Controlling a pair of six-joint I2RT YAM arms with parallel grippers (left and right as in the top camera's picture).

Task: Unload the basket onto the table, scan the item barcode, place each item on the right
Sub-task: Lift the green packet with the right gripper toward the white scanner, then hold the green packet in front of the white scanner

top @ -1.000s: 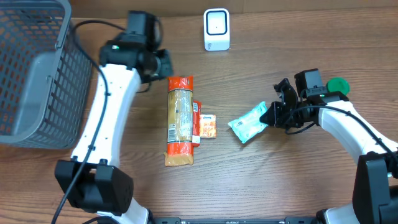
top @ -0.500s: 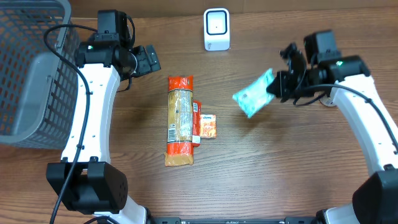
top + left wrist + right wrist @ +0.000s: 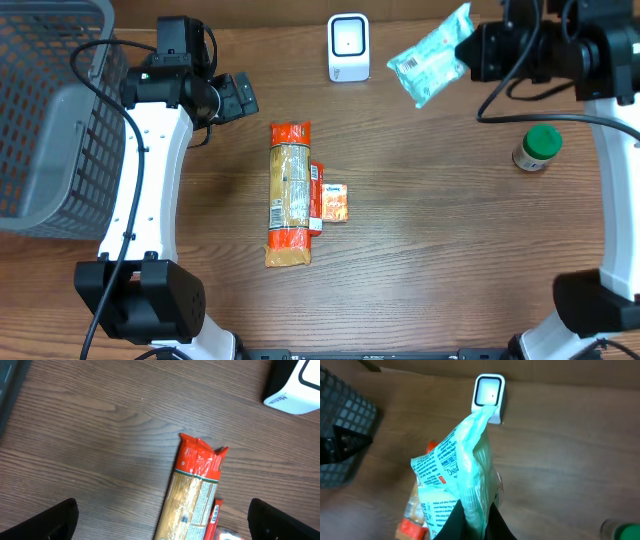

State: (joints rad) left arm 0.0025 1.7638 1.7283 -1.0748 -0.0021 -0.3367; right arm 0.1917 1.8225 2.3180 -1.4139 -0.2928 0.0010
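Presenting the item is the step in hand. The right tool (image 3: 476, 50) is clamped shut on one end of a mint-green snack packet (image 3: 430, 62). It holds the packet in the air over the far side of the table (image 3: 430, 260), just right of the white barcode scanner (image 3: 348, 47). The upward face carries the barcode. The next move, as I judge it, is to bring the packet in front of the scanner's window and turn it until the code faces it. The left tool (image 3: 242, 96) hovers wide open and empty, to the far left of the spaghetti packet (image 3: 290, 195).
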